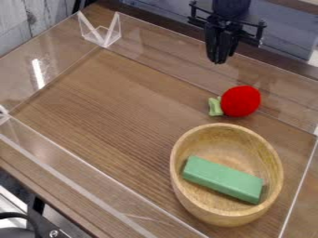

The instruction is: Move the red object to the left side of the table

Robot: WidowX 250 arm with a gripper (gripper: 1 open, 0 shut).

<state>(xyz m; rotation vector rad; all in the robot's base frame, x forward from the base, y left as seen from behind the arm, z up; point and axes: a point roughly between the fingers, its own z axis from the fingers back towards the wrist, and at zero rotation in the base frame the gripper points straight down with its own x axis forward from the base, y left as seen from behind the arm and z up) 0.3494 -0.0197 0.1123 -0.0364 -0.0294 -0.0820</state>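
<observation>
- While the red object sits on the brown wood-grain table, the black pincer hangs above and behind it, well apart and touching nothing.
- Its two dark fingers point down and look drawn close together with nothing between them; whether a slit remains between the tips cannot be told from this view.
- That red object is a small, matte ball, bright red, with a little green leafy stub sticking out at its left, low against the tabletop.
- It lies in the right half of the table, toward the far side, just beyond the rim of the bowl and not touching it as far as can be seen.
- This bowl is oval, shallow and made of pale wood with a thick, softly rounded rim; it stands at the near right corner of the table.
- Inside the bowl a green block lies flat, a rectangular slab with a matte surface and slightly softened edges, angled across the bottom.
- Low clear walls edge the table; they are shiny, catching pale reflections along the left and near sides.
- At the far left corner a small clear piece folded like a V stands on the wall's edge.
- Straight dark streaks of grain run along the tabletop, and its finish is dull.
</observation>
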